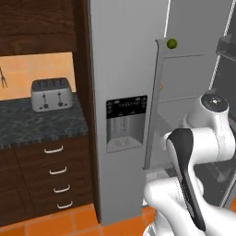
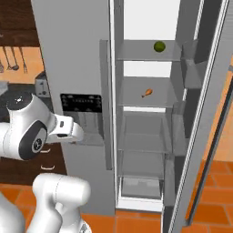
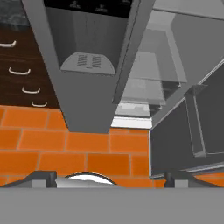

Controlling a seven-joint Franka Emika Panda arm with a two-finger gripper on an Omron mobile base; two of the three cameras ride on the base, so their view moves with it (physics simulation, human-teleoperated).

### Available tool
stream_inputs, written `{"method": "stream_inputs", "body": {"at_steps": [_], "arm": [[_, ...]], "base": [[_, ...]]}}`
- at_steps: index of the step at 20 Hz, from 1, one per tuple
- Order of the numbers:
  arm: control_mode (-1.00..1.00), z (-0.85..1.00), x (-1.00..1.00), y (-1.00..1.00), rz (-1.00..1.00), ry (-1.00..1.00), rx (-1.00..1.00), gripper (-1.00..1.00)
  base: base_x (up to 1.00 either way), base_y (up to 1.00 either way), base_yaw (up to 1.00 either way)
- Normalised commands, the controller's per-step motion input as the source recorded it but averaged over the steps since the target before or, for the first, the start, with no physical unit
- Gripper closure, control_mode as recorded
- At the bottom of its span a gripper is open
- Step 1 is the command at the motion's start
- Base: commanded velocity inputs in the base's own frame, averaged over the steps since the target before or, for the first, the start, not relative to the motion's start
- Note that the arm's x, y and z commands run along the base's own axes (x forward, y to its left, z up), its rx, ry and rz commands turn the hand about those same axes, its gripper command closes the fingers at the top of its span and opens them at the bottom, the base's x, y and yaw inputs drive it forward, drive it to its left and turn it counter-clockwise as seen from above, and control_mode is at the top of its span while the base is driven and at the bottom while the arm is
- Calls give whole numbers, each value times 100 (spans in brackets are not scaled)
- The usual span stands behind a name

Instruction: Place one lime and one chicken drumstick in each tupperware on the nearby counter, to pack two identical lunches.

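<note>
While the fridge (image 2: 77, 68) stands with its right door (image 2: 200, 127) swung open, its grey body takes up most of both base views, with the dispenser panel (image 1: 125, 122) set in the shut left door. In the right base view the open compartment shows glass shelves (image 2: 143, 86) stacked one above another. The desk (image 1: 39, 122), dark marbled stone over wood drawers (image 1: 57, 170) with curved silver handles, runs off at 9 o'clock from the fridge in the left base view. Orange floor tiles (image 3: 65, 144) lie below.

The white arm (image 1: 203, 143) bends in front of the fridge. A silver toaster (image 1: 51, 94) stands on the desk at its back, near the fridge side.

The hand (image 3: 111, 177) points down toward the fridge foot and the tiles, its two fingertips (image 3: 43, 177) set wide apart with nothing between them.

A lime (image 2: 159, 46) sits on the top shelf, toward 1 o'clock of the compartment. A drumstick (image 2: 147, 93) lies on the shelf just below, at about 7 o'clock from the lime, well apart from it.
</note>
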Motion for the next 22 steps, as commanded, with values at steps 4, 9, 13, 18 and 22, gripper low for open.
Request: {"method": "stream_inputs", "body": {"at_steps": [4,9,13,18,22], "arm": [[100,0,0,0,0,0,0,-100],[100,0,0,0,0,0,0,-100],[100,0,0,0,0,0,0,-100],[100,0,0,0,0,0,0,-100],[-100,0,52,-21,0,0,2,-100]], "base": [[41,-72,0],[48,-59,0],[63,-9,0],[62,0,0],[14,-4,0]]}}
